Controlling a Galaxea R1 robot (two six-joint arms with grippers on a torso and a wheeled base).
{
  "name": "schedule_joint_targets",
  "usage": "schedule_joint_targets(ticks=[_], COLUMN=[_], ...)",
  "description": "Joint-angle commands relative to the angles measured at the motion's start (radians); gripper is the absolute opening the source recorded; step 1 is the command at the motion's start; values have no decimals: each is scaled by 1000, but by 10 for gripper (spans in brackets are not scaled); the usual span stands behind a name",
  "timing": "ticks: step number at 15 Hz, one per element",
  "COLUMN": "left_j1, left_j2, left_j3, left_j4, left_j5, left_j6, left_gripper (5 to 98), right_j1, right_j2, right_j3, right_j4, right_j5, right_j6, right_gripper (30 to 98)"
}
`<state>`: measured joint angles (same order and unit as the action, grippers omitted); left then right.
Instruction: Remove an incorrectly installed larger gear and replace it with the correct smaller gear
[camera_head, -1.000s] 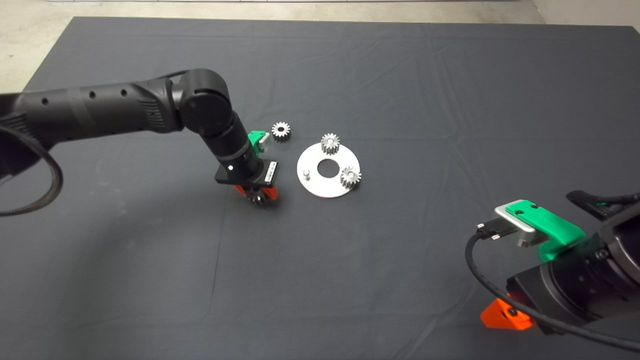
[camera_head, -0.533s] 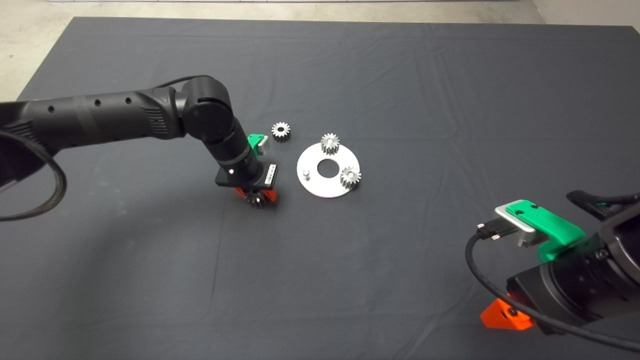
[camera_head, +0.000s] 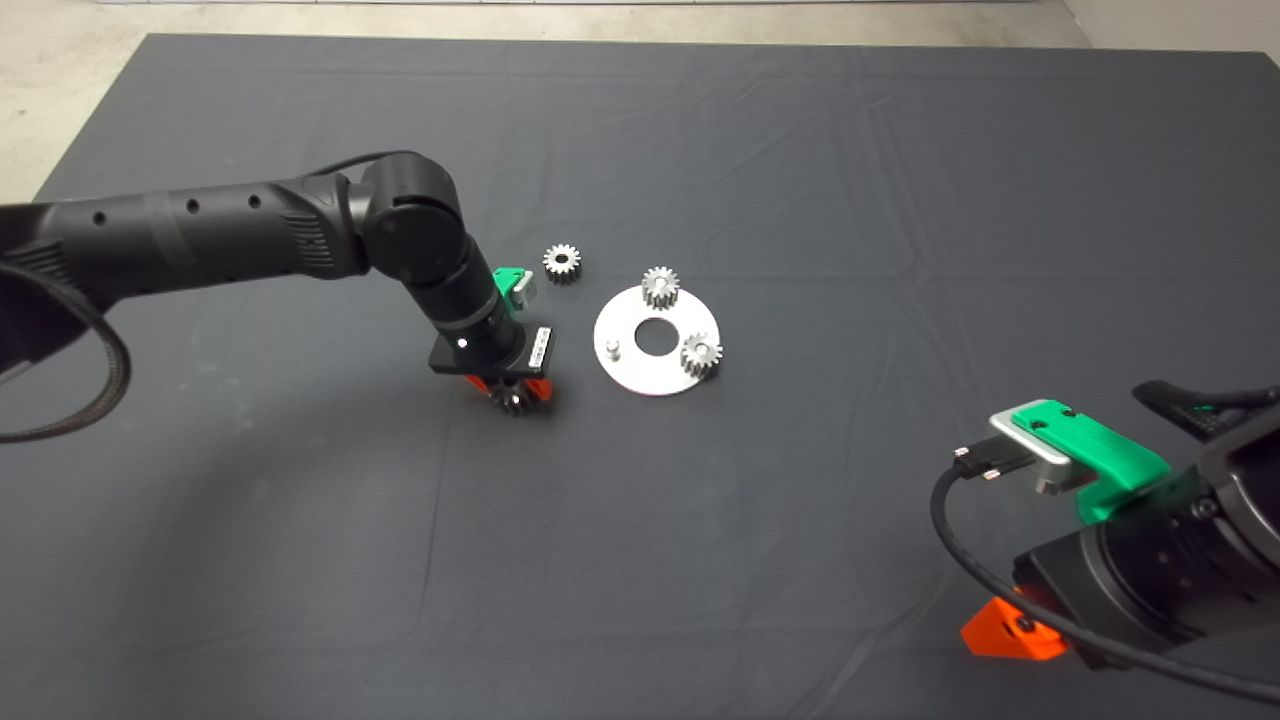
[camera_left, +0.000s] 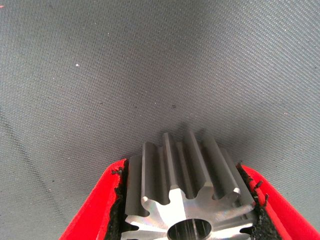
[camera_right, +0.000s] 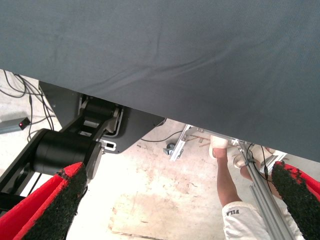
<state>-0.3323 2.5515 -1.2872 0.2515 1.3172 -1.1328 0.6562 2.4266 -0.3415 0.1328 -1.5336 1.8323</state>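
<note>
Left pincer (camera_head: 512, 398) points down at the dark mat (camera_head: 800, 150) on the counter, clamped on the larger gear (camera_left: 187, 200), whose broad teeth fill the gap between both red fingers (camera_left: 102, 210). It sits just left of the round silver plate (camera_head: 657, 340). On that plate, two small gears (camera_head: 660, 287) (camera_head: 701, 354) stand at the far and right rim, a bare peg (camera_head: 613, 348) rises at its left side, and a round hole opens in the middle. The smaller gear (camera_head: 562, 262) lies flat on the mat, just beyond the left wrist and left of the plate, apart from both. Mat to the near side and far right lies open. Right pincer (camera_right: 175, 205) waits at the near right corner, fingers spread wide, with the floor and a person's leg (camera_right: 227, 182) beyond the mat edge.
</note>
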Motion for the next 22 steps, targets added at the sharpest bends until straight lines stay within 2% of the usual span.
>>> schedule_joint_targets(ticks=[1,3,5,6,8,9,10,12,14,15,16,17,18,19,20,21,22], left_j1=[-35,-37,-40,-66,-173,-206,-230,-231,-231,-231,-231,-229,-229,-229,-229,-229,-229], left_j2=[3,0,3,2,5,8,21,65,115,152,180,189,189,189,189,180,178], left_j3=[20,30,40,48,44,42,31,-41,-107,-159,-194,-211,-216,-216,-216,-211,-209], left_j4=[-6,-8,-8,-9,-25,-32,-34,-34,-35,-34,-34,-34,-35,-34,-34,-35,-35], left_j5=[12,54,76,105,151,155,154,149,141,120,110,97,75,62,60,60,57], left_j6=[-1,-10,-13,-15,-19,-13,-12,5,53,64,90,115,119,125,134,139,139], left_gripper=[500,536,536,560,586,591,628,635,678,680,680,714,733,733,736,774,786], right_j1=[14,14,14,15,14,14,14,14,13,13,13,14,13,13,14,14,13], right_j2=[0,0,0,1,6,6,6,6,1,-4,-5,-7,-13,-35,-68,-118,-189], right_j3=[1,1,0,-2,-2,-2,-2,-2,-2,-2,-3,-3,-5,-5,-6,-27,-86], right_j4=[-10,-10,-10,-12,-10,-10,-10,-10,-9,-9,-10,-10,-10,-11,-13,-13,-13], right_j5=[-108,-108,-106,-106,-106,-106,-106,-106,-106,-108,-109,-111,-112,-115,-115,-115,-115], right_j6=[-1,-1,-1,-1,-1,-1,-1,-1,-1,-1,-2,-3,-12,-42,-104,-183,-301], right_gripper=[977,977,977,977,977,977,977,977,977,977,977,977,977,977,977,977,977])
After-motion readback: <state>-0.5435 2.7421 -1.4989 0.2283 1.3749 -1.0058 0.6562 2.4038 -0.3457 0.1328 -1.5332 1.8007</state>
